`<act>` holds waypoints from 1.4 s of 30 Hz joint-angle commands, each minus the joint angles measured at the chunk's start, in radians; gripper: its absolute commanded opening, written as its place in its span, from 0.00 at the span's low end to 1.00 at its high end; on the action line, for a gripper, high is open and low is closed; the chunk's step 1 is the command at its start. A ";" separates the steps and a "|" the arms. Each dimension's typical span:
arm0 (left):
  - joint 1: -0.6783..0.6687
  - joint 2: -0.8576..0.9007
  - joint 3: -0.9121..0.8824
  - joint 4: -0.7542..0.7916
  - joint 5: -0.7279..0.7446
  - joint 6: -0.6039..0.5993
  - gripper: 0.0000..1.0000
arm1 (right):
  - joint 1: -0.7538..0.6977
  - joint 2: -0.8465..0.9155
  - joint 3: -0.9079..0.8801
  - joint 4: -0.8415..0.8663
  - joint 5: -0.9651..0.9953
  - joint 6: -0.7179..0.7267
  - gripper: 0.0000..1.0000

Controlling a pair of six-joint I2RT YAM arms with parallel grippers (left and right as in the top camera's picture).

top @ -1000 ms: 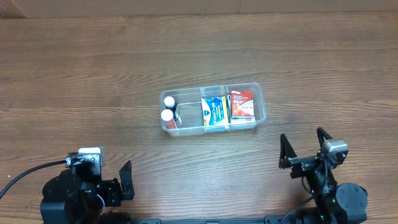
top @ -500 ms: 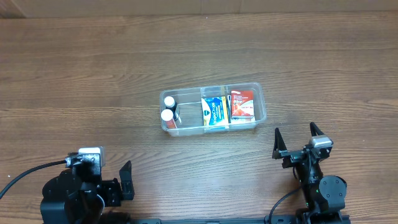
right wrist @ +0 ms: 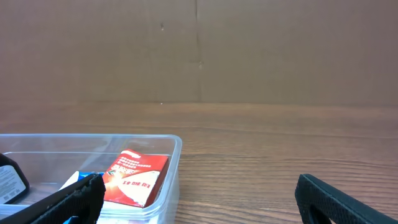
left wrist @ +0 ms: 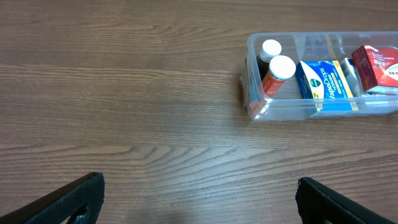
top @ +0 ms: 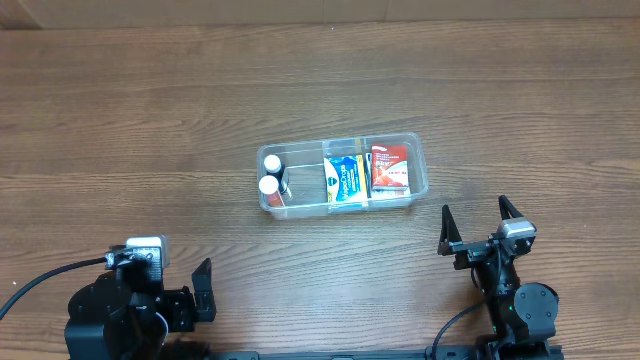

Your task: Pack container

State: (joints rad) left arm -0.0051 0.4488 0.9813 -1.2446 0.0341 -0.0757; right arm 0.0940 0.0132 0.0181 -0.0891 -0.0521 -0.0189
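- The right gripper [top: 472, 208] has moved down slightly and since held still, jaws spread, empty.
- The left gripper [left wrist: 199, 186] is likewise splayed, holding nothing.
- Ahead-left of the right gripper, the container [top: 424, 172] holds two bottles [top: 270, 174], a blue box [top: 345, 178] and a red box [top: 389, 167]; packing looks finished.
- Beyond, the table [top: 120, 120] offers broad room, with its far edge well apart.

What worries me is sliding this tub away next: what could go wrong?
The two white-capped bottles stand upright with spare room in their end of the container; a jerk may topple them. The red box sits tilted, so it could shift. The right gripper hangs open near the container's corner and might clip it if it advances.
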 commanded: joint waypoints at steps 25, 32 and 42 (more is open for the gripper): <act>0.009 -0.026 -0.012 0.006 -0.008 -0.010 1.00 | 0.000 -0.010 -0.010 0.009 -0.002 0.007 1.00; 0.033 -0.195 -0.192 0.150 -0.032 -0.005 1.00 | 0.000 -0.010 -0.010 0.009 -0.002 0.007 1.00; 0.027 -0.444 -0.743 0.780 -0.060 -0.005 1.00 | 0.000 -0.010 -0.010 0.009 -0.002 0.007 1.00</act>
State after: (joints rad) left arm 0.0204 0.0395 0.3607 -0.6426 -0.0120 -0.0750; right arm 0.0940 0.0128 0.0181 -0.0895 -0.0525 -0.0189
